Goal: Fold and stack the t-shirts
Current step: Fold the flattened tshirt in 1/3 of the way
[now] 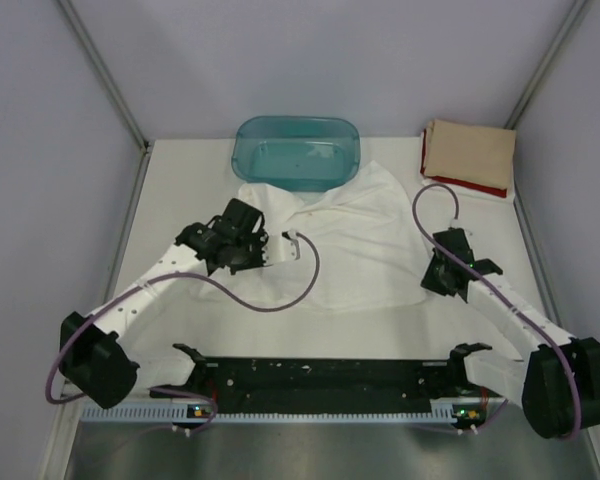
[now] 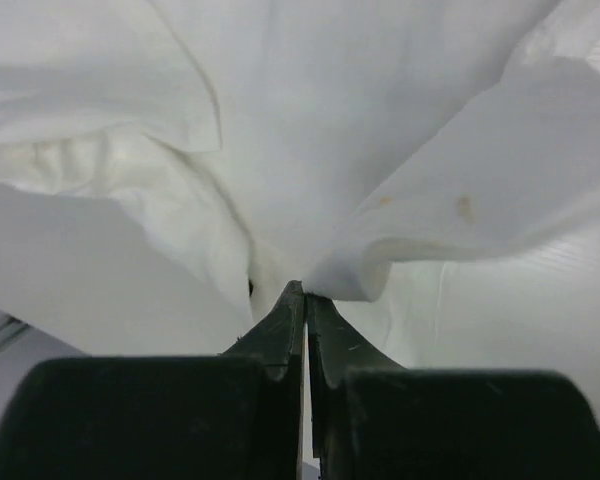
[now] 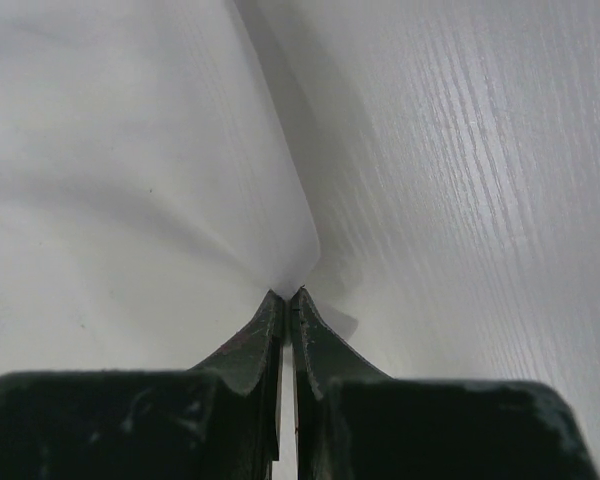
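A white t-shirt (image 1: 355,235) lies spread and rumpled on the table's middle, its print hidden. My left gripper (image 1: 270,250) is shut on the shirt's left edge; in the left wrist view the cloth (image 2: 310,130) bunches into the closed tips (image 2: 305,290). My right gripper (image 1: 432,277) is shut on the shirt's right edge; in the right wrist view a corner of white cloth (image 3: 130,170) is pinched between the tips (image 3: 287,295). A folded tan t-shirt (image 1: 470,152) lies on a folded red one (image 1: 466,184) at the back right.
A translucent teal plastic tub (image 1: 297,150) stands at the back middle, touching the shirt's far edge. Grey walls close in the table on the left, back and right. A black rail (image 1: 320,375) runs along the near edge between the arm bases.
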### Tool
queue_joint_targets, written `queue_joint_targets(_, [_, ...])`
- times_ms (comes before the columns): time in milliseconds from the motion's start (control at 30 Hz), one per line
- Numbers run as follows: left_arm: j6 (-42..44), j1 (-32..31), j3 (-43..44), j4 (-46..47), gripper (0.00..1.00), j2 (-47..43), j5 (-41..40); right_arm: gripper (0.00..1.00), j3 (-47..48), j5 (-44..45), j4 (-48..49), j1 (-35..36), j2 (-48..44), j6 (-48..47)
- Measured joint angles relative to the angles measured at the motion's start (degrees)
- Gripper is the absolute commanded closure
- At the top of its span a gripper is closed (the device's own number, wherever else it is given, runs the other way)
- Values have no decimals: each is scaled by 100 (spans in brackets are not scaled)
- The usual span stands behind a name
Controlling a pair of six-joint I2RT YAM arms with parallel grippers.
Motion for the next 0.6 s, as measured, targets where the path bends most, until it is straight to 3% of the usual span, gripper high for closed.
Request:
queue_joint_targets(300, [-393,1434,942,791,100,1058,-98,100,203,219,-195,0,-114,-50])
queue_joint_targets(600, [-483,1709,1145,1578,100,1786,-101,100,1600,343,-146,0,1121,-579])
